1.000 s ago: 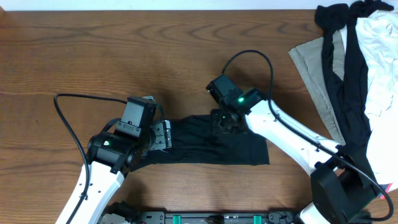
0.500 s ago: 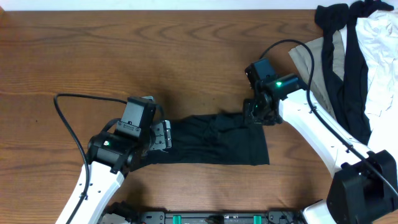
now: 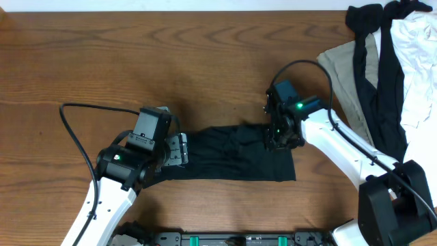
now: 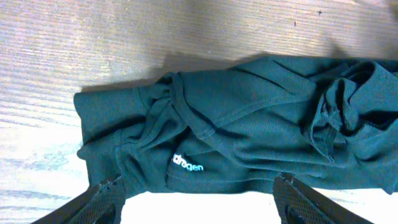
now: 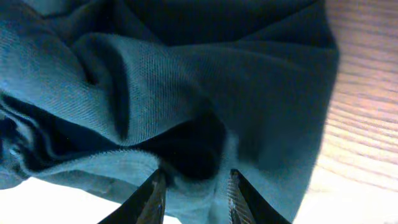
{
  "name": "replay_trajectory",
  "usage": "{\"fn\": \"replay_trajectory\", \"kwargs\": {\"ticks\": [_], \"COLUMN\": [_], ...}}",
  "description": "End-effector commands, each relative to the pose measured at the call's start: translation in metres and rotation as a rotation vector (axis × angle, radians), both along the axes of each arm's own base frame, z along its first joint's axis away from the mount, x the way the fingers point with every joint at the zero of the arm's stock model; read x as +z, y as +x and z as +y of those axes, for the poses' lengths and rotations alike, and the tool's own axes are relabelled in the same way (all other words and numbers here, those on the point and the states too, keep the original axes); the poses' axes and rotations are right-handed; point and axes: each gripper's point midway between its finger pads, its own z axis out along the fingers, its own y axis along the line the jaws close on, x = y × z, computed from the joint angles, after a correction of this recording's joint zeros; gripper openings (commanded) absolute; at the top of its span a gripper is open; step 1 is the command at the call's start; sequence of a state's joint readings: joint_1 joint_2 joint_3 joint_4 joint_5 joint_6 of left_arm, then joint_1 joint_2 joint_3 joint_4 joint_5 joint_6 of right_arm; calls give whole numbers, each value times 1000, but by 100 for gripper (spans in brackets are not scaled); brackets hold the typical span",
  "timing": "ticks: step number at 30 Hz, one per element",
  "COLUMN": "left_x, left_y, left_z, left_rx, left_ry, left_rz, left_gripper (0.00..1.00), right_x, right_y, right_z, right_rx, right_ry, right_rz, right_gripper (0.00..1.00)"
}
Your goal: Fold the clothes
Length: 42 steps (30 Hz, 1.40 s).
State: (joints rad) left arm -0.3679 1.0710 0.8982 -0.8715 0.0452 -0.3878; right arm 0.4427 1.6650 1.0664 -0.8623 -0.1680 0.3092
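T-shirt: the black T-shirt (image 3: 232, 156) lies flat on the table as a long, creased band running from 9 o'clock to 3 o'clock. It sits toward 6 o'clock from the middle of the table.
Logo: a small white logo (image 4: 186, 163) with lettering faces up. In the left wrist view it is near the edge of the cloth at 6 o'clock.
Left end of the T-shirt: the left gripper (image 3: 179, 149) stands over the 9 o'clock end. Its fingers (image 4: 107, 198) are wide apart and nothing is between them. In its own view the cloth spreads toward 12 o'clock from the tips, and the logo part lies in line with the gap.
Right end of the T-shirt: the right gripper (image 3: 278, 139) is at the 3 o'clock end, over the corner toward 12 o'clock.
Right fingers: the two fingers (image 5: 153, 194) stand close together with their tips above the cloth. A dark fold lies just at the gap. I cannot tell whether they pinch this fold, only rest on it or do neither.
Table: brown wood (image 3: 136, 55), bare around the T-shirt.
Heap at 2 o'clock: a beige garment (image 3: 343, 78), a white garment (image 3: 418, 61) and a black garment (image 3: 388, 82) lie over each other, well apart from the T-shirt.
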Motion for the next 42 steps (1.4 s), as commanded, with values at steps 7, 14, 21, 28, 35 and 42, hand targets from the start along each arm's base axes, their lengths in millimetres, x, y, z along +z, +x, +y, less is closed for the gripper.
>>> {"fn": "replay_trajectory", "kwargs": {"ticks": [7, 14, 21, 28, 35, 42], "left_x": [1, 1, 1, 1, 0, -8], "left_y": [1, 1, 1, 1, 1, 2], "left_z": [2, 2, 2, 2, 2, 2], "left_rx": [0, 0, 0, -1, -1, -1], "left_ry": [10, 10, 10, 11, 12, 25], "left_rz": [-4, -5, -5, -5, -2, 33], "left_gripper": [78, 78, 78, 78, 78, 78], "right_x": [-3, 10, 20, 3, 33, 52], "right_y": [-7, -30, -74, -46, 6, 34], "right_z": [16, 55, 100, 79, 74, 66], "right_rx": [58, 337, 632, 470, 317, 262], "right_ry": [89, 289, 410, 169, 190, 166], "right_rz": [1, 15, 20, -52, -229, -353], "right_gripper": [1, 1, 6, 29, 32, 32]}}
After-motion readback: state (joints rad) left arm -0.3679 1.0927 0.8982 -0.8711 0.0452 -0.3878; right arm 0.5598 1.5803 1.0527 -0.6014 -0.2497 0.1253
